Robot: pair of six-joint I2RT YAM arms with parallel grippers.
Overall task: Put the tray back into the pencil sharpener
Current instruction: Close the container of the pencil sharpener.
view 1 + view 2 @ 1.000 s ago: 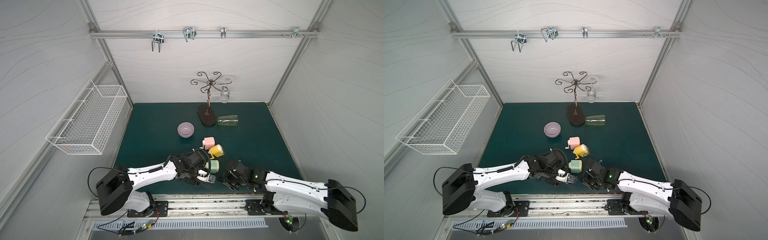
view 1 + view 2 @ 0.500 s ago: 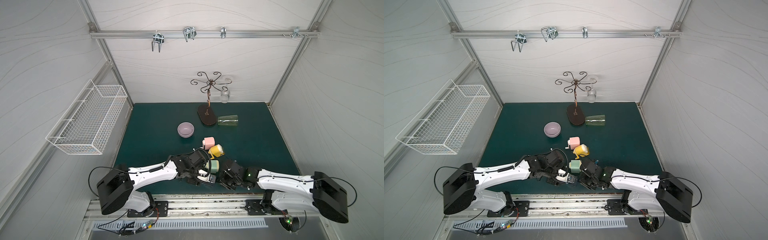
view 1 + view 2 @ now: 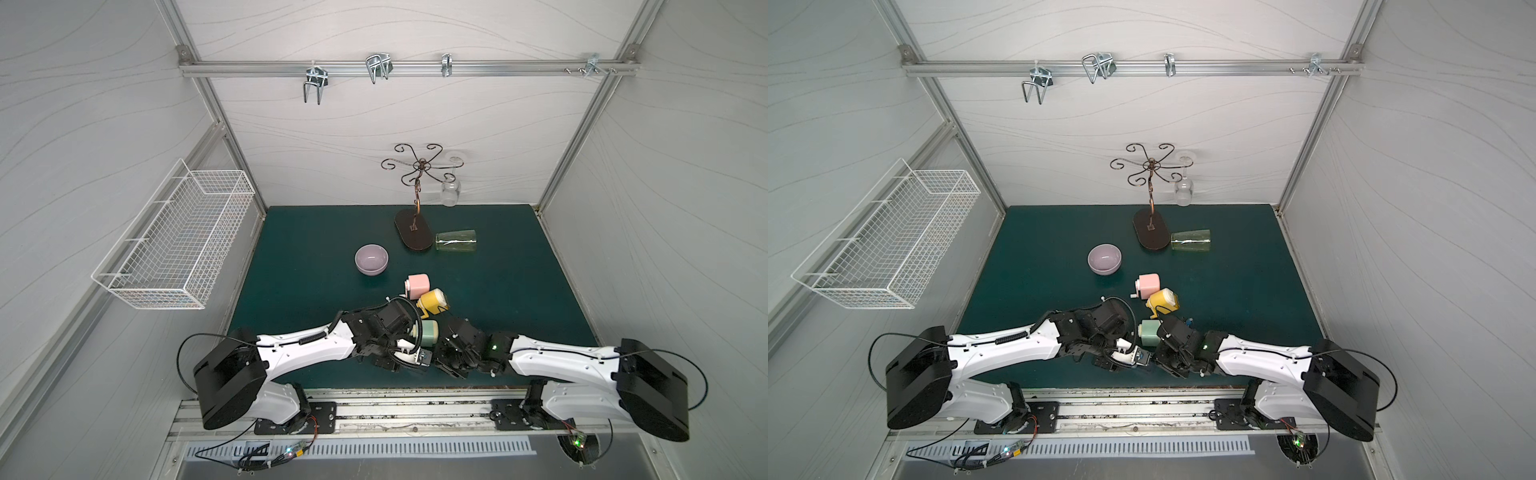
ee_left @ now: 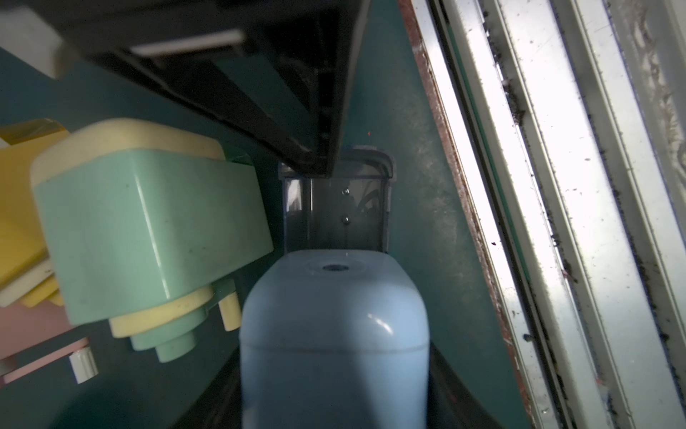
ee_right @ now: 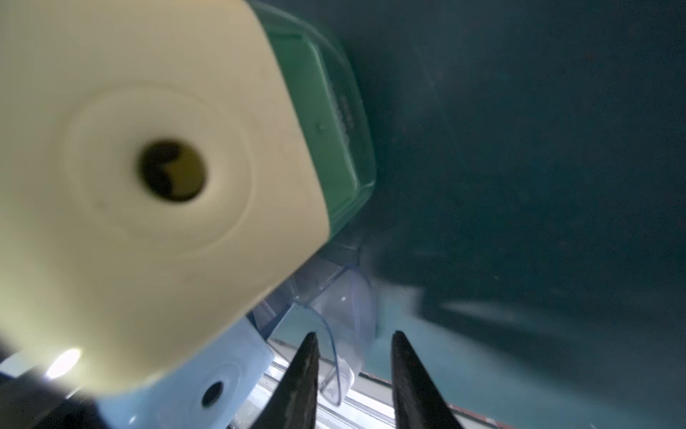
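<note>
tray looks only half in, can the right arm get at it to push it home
Probably yes: the right end effector is open right at the clear tray jutting from the blue sharpener. The green sharpener crowds close beside but does not seem to block it.

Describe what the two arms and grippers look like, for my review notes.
Both the left arm and right arm have glossy white shells and bulky black shoulder housings. Their wrists are black. A coiled black cable runs along the left arm, and a green light glows near the right wrist. The right gripper has slim, tapered black fingers.
</note>
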